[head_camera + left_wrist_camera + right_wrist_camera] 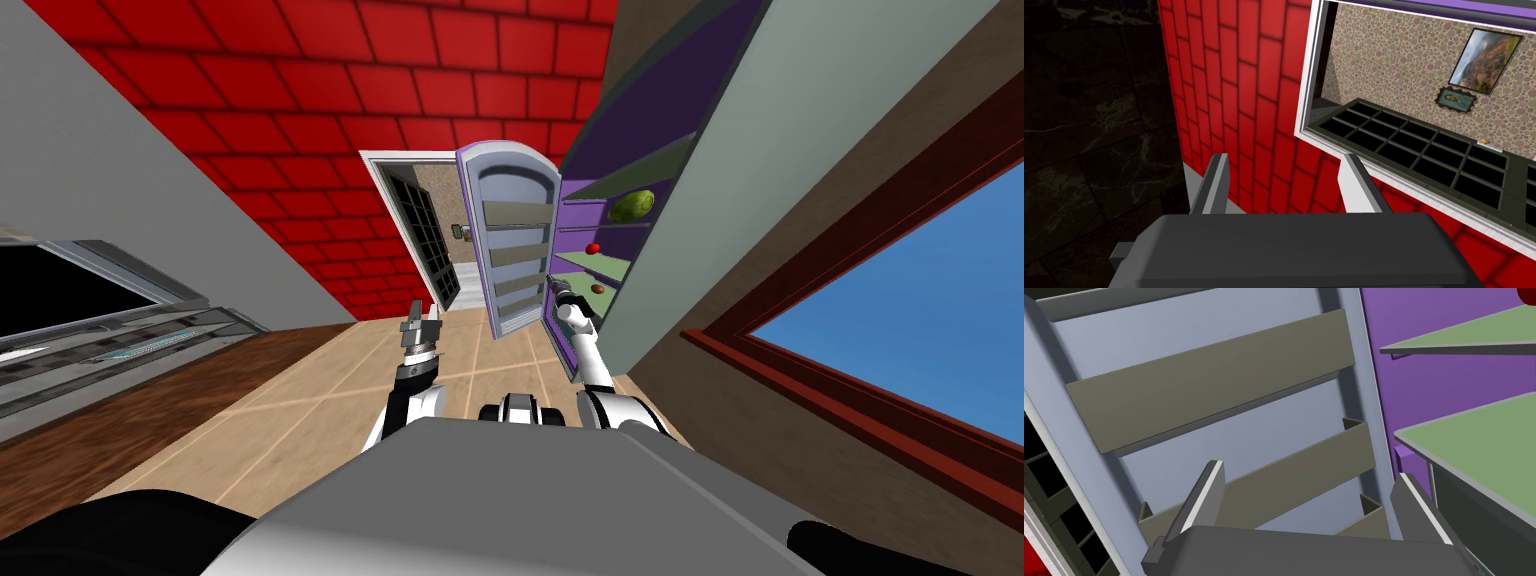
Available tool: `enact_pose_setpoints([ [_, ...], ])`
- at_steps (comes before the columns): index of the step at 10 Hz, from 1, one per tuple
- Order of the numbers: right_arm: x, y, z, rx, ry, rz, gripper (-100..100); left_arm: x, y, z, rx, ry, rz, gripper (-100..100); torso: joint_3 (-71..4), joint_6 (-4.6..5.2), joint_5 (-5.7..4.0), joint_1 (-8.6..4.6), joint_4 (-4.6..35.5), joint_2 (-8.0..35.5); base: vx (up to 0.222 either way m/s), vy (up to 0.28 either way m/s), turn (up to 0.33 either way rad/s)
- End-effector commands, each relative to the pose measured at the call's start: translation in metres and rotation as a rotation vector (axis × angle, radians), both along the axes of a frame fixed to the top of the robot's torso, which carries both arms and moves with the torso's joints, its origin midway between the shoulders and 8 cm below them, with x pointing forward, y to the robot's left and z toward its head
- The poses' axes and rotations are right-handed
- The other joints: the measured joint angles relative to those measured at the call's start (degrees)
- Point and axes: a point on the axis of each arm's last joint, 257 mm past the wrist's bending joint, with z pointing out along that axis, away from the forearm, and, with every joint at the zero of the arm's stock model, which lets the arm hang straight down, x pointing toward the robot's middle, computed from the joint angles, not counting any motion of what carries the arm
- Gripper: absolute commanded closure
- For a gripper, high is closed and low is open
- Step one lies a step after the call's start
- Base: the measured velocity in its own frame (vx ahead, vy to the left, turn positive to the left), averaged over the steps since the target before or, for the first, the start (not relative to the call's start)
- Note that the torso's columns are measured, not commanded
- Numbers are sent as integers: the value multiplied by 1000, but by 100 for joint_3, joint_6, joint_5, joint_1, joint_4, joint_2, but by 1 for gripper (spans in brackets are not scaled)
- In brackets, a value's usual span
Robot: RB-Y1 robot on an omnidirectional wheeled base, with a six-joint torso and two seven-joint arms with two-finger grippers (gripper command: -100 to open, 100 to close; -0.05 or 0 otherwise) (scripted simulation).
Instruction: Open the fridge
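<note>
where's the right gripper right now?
Head view, right of centre: the right gripper, fingers open, faces the inner side of the open fridge door, between its racks and the green shelves.

Your left arm (408,398) is bent at the elbow and held forward, the forearm pointing ahead. Your left gripper (1285,157) has its two fingers (1216,180) spread about a third of the picture apart, with nothing between them. Your right arm (593,352) stretches farther ahead, nearly straight. Your right gripper (1309,469) at its end has its blades parted wide too, holding nothing.
</note>
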Motion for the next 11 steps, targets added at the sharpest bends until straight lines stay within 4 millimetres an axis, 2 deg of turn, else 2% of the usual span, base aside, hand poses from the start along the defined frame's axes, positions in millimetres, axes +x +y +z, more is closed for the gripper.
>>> enact_pose_setpoints([
  [1, 5, -4, 16, 0, 0, 16, -100, 0, 0, 0, 0, 0, 0, 0, 0, 1, 2, 7, 1, 1, 4, 58, -75],
  [8, 13, -14, 55, 0, 0, 49, -100, 0, 0, 0, 0, 0, 0, 0, 0, 0, 0, -1, 0, 0, -4, 50, -48],
  [9, 12, -14, 53, -1, -2, 45, -100, 0, 0, 0, 0, 0, 0, 0, 1, 0, 0, -1, 0, 1, 1, 18, -9],
  [10, 13, -14, 53, 0, 0, 46, 0, 0, 0, 0, 0, 0, 0, 0, 2, -1, -2, -5, 0, 2, 0, 0, 0],
  [11, 13, -14, 53, 0, 0, 46, 0, 0, 0, 0, 0, 0, 0, 0, 2, 0, -2, -7, 1, 4, 0, 0, 0],
])
